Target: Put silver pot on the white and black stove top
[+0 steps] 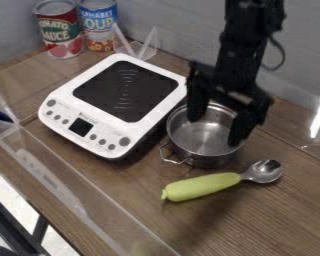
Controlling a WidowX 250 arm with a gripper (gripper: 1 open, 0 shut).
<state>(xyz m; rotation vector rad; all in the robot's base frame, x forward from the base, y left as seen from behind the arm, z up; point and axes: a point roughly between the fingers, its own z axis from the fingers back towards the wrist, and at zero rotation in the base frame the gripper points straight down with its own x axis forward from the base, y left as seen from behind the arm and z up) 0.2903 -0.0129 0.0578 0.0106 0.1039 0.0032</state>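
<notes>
Silver pot (207,138): one, sitting on the wooden table (303,210) just right of the stove, not on it; a silver handle is showing at its near-left side.
White and black stove top (112,101): one, lying flat at centre-left, its black glass bare and a row of buttons running along its near edge.
Gripper (224,105): one, pointing straight down from the dark arm, its jaws standing wide apart and gripping nothing; the left finger (199,97) is hanging by the pot's far-left rim, the right one near the right rim. Whether they are touching the pot cannot be told.
Tin cans: two, standing side by side at the far left, a red-labelled can (56,30) and a blue-labelled can (99,27) right of it.
Spoon (222,182): one, lying near of the pot, its green handle pointing left and its metal bowl right.
</notes>
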